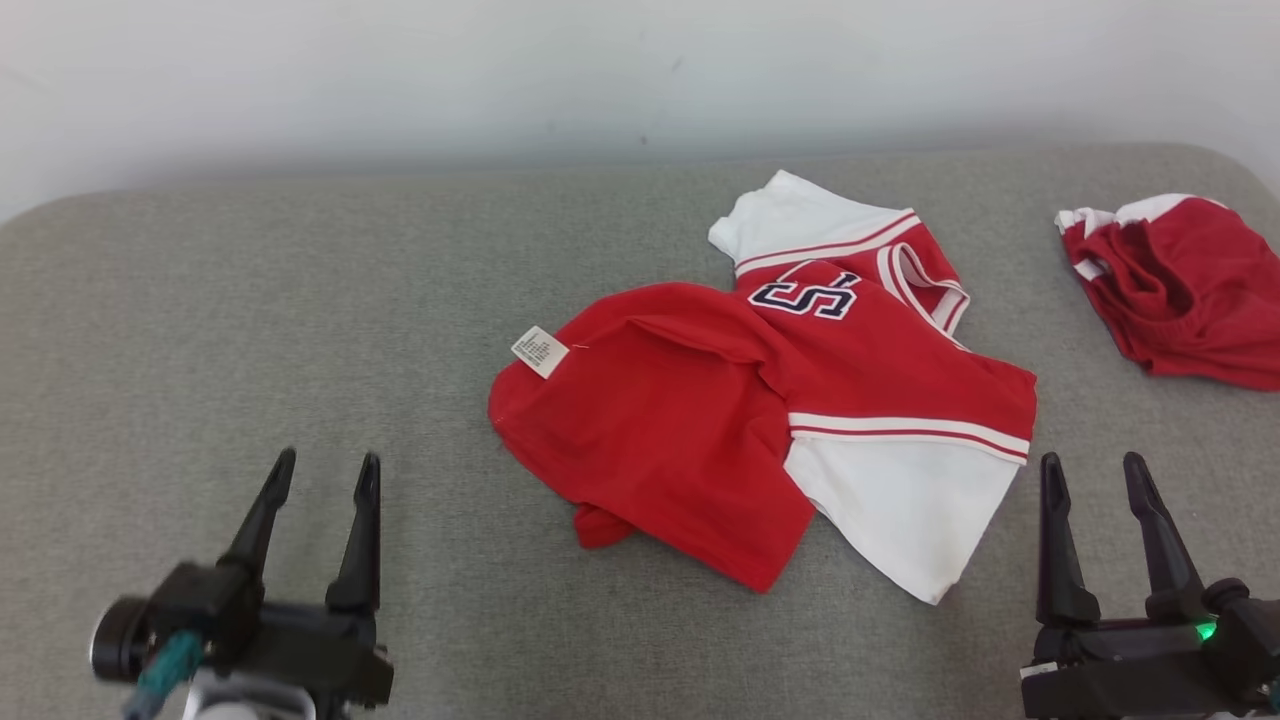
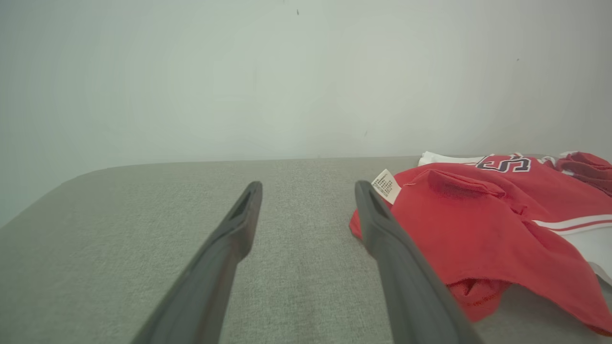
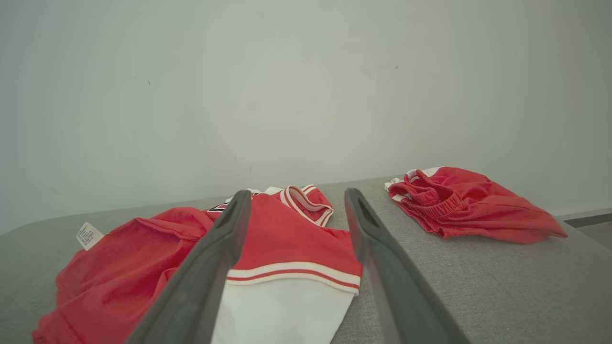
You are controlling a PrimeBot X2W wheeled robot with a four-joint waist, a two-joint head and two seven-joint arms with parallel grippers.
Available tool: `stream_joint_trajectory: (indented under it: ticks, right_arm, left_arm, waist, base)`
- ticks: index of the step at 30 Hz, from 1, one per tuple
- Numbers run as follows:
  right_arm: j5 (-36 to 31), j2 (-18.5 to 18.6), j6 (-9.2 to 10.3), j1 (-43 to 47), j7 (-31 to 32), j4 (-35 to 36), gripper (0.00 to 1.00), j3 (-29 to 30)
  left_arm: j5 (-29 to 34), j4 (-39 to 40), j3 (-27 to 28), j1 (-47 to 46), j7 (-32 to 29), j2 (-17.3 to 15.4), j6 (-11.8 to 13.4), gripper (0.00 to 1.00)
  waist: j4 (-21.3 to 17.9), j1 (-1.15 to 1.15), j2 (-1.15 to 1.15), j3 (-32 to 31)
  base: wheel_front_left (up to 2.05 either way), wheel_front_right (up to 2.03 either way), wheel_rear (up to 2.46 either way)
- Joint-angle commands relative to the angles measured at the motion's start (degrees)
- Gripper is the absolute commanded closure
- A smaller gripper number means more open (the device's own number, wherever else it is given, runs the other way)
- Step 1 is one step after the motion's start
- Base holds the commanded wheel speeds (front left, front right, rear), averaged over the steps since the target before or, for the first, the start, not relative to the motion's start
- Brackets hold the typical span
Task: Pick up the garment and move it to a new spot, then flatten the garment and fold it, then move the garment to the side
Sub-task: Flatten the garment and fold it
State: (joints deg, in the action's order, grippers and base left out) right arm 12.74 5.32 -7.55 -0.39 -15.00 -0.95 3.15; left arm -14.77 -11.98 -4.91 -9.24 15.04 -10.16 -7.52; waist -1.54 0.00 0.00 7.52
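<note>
the red-and-white jersey lies crumpled mid-bench, its body flipped over so the care label shows. the left gripper and right gripper hover by the near edge, flanking it, fingers spread and empty, likely poised for the pick-up. the red shorts at the far right corner are cut off; the jersey's lettering is partly folded under.

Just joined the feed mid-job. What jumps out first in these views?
A crumpled red-and-white jersey with a dark S lies at the middle of the grey padded surface, care label showing at its left. Bunched red shorts sit at the far right. The left gripper and right gripper are open at the near corners, touching nothing.
</note>
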Motion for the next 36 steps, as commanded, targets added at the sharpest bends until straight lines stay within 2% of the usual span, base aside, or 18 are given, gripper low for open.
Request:
stream_joint_trajectory:
  ticks: [1, 11, 30, 31, 32, 36]
  right_arm:
    - [-0.62, -0.33, 0.15, -0.73, -0.22, -0.26, 0.0, -0.31]
    - [0.02, -1.11, 0.15, -2.98, -0.22, -2.01, 0.0, -1.42]
    - [-0.21, -1.81, 0.15, -4.56, -0.23, -2.8, 0.0, -1.33]
    - [-0.2, -1.82, 0.15, -4.62, -0.23, -2.77, 0.0, -1.25]
    - [-0.23, -1.87, 0.15, -4.79, -0.23, -2.55, 0.0, -1.11]
    - [-0.52, -1.89, 0.15, -4.47, -0.24, -1.97, 0.0, -0.68]
  left_arm:
    - [-1.18, -1.87, -1.59, -3.44, -0.1, -1.39, 0.07, 0.0]
    - [-4.61, -11.41, -9.44, -15.83, -1.97, -7.15, 0.08, 0.0]
    - [-12.05, -27.63, -21.12, -24.44, -2.32, -10.24, 0.09, 0.0]
    - [-12.42, -28.25, -21.75, -24.66, -2.32, -10.32, 0.09, 0.08]
    - [-13.32, -29.27, -22.94, -25.35, -2.11, -10.48, 0.09, 1.0]
    - [-14.51, -29.78, -24.28, -26.47, -0.93, -10.57, 0.09, 1.0]
  waist:
    - [-1.22, 0.0, 0.0, 1.27]
    - [-6.08, 0.0, 0.0, 5.18]
    - [-10.05, 0.0, 0.0, 8.33]
    - [-10.13, 0.0, 0.0, 8.4]
    - [-10.23, 0.0, 0.0, 8.58]
    - [-9.91, 0.0, 0.0, 8.37]
  base:
    - [0.0, 0.0, 0.0]
    - [0.0, 0.0, 0.0]
    - [0.0, 0.0, 0.0]
    - [0.0, 0.0, 0.0]
    - [0.0, 0.0, 0.0]
    - [0.0, 0.0, 0.0]
